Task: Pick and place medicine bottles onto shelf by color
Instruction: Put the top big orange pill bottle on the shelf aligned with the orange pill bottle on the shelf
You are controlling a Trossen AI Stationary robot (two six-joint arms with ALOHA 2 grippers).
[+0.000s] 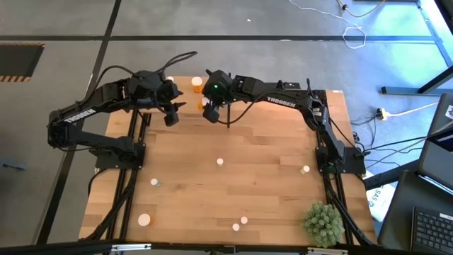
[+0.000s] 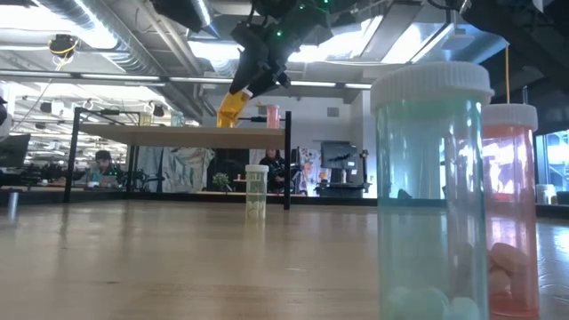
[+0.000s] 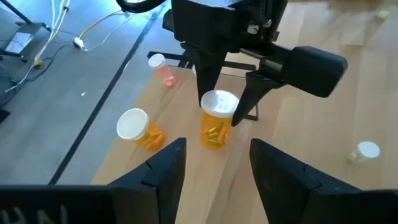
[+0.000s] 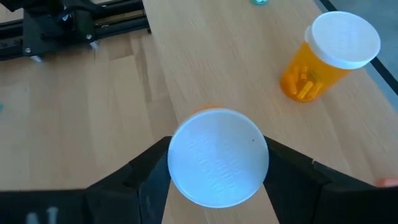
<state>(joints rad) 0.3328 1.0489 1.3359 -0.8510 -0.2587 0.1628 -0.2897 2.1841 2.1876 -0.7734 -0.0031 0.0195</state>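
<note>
Tilted orange bottle (image 4: pixel 217 155), cap up, pinched in right gripper (image 4: pixel 217 165) jaws over the shelf (image 4: pixel 186 68); left gripper (image 3: pixel 214 165) jaws spread.

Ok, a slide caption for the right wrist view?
Right tool closed around a white-capped orange bottle above the shelf, beside another orange bottle already standing there.

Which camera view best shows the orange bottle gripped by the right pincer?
The left wrist view: the orange bottle shows whole, cap and body, between the right pincer fingers. The right wrist view shows mainly its white cap. The low view shows it tilted and far off; the high view barely shows it.
</note>
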